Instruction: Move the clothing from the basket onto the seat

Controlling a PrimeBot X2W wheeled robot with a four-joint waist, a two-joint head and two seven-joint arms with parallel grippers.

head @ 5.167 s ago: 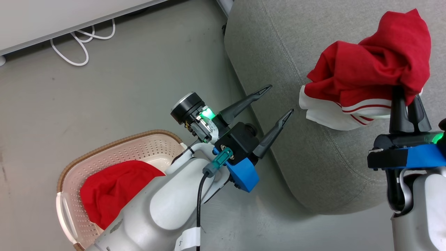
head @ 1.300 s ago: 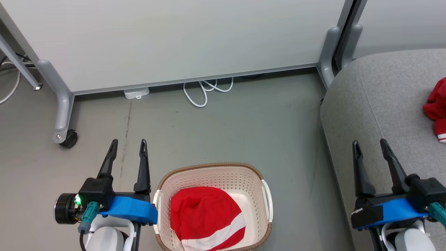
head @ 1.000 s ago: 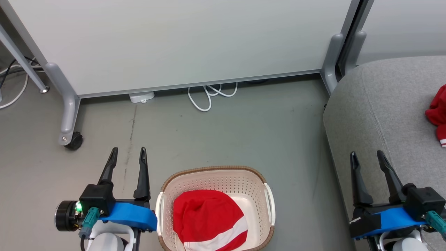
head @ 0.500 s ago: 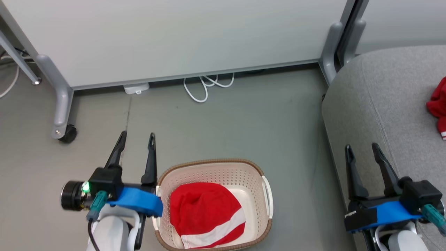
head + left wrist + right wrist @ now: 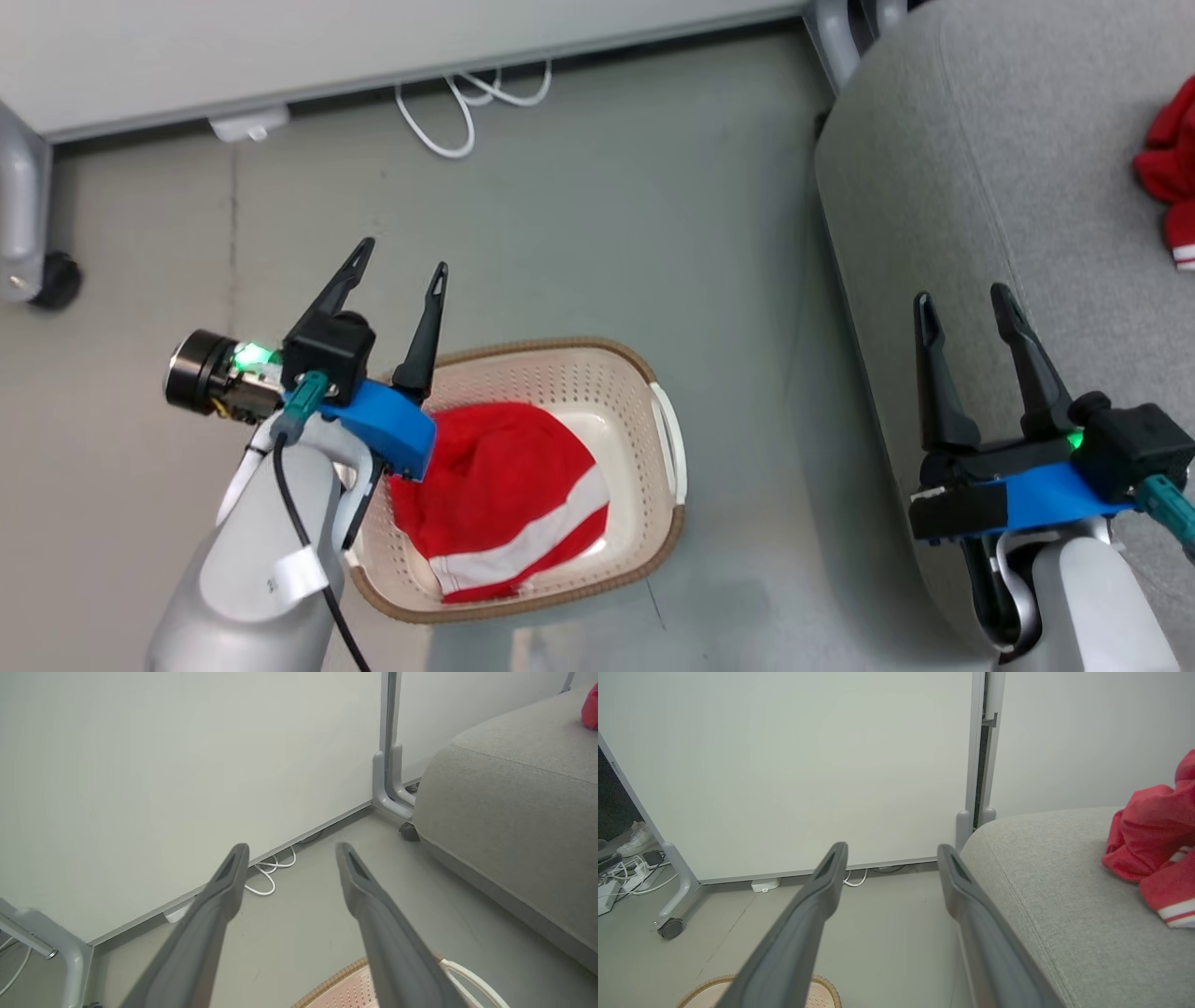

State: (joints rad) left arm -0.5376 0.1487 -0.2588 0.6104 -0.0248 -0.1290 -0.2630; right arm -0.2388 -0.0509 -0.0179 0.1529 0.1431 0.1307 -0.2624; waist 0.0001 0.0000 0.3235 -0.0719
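A red garment with a white stripe (image 5: 504,499) lies in the cream perforated basket (image 5: 597,373) on the floor. A second red garment (image 5: 1172,173) rests on the grey seat (image 5: 934,159) at the right edge, also seen in the right wrist view (image 5: 1155,844). My left gripper (image 5: 400,259) hangs open above the basket's left rim, holding nothing; the basket rim (image 5: 336,977) shows below its fingers. Over the seat's left edge my right gripper (image 5: 962,301) stands open and empty.
A white partition panel (image 5: 280,37) on grey wheeled legs (image 5: 28,252) stands behind the basket. A white cable loop (image 5: 448,112) and a small white box (image 5: 247,123) lie at its foot. Grey floor lies between basket and seat.
The head camera has tilted down, shifting the whole picture. My left arm has lowered and swung over the basket's left rim. My left gripper stays open; the right has opened.
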